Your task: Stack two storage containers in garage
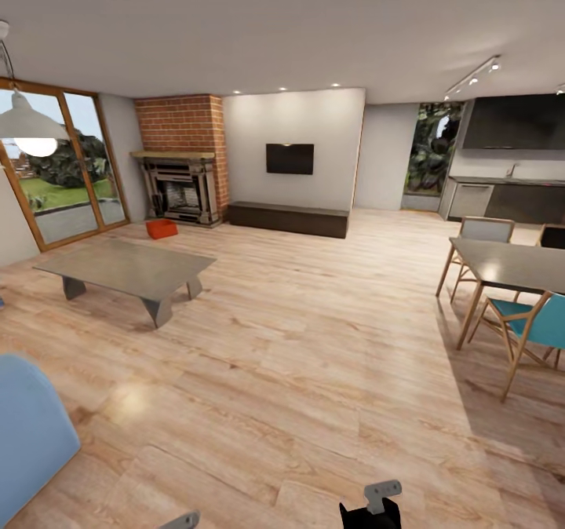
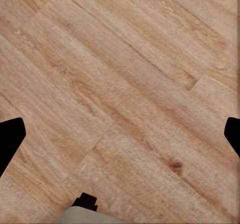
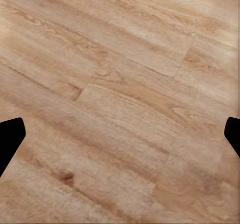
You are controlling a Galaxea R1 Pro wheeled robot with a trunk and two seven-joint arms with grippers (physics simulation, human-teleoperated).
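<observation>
While we sit in the living room (image 1: 298, 333) on the wood-plank flooring, the one bin (image 1: 162, 228) we can see is far off, on the planks just in front of the fireplace (image 1: 180, 187), by its near left corner. It's orange-red and open-topped; at this range we can't say if it's one bin or two nested. It sits beyond the low grey table (image 1: 129, 266), apart from it, and right of the glass doors (image 1: 67, 164). A dark low cabinet (image 1: 289, 219) runs along the wall under the TV (image 1: 289, 158), right of the fireplace. Dining table (image 1: 510, 266) w/ chairs is at right, one with a teal seat (image 1: 541, 329).

Left gripper (image 2: 120, 134): dark fingertips (image 2: 10, 139) at opposite edges of the wrist view, spread wide, nothing between but bare planks. Right gripper (image 3: 120, 134): same, tips (image 3: 10, 136) far apart, empty, over planks. Head view catches just a bit of grey-and-black arm hardware (image 1: 373, 505) at the bottom edge, well apart from the bin.
</observation>
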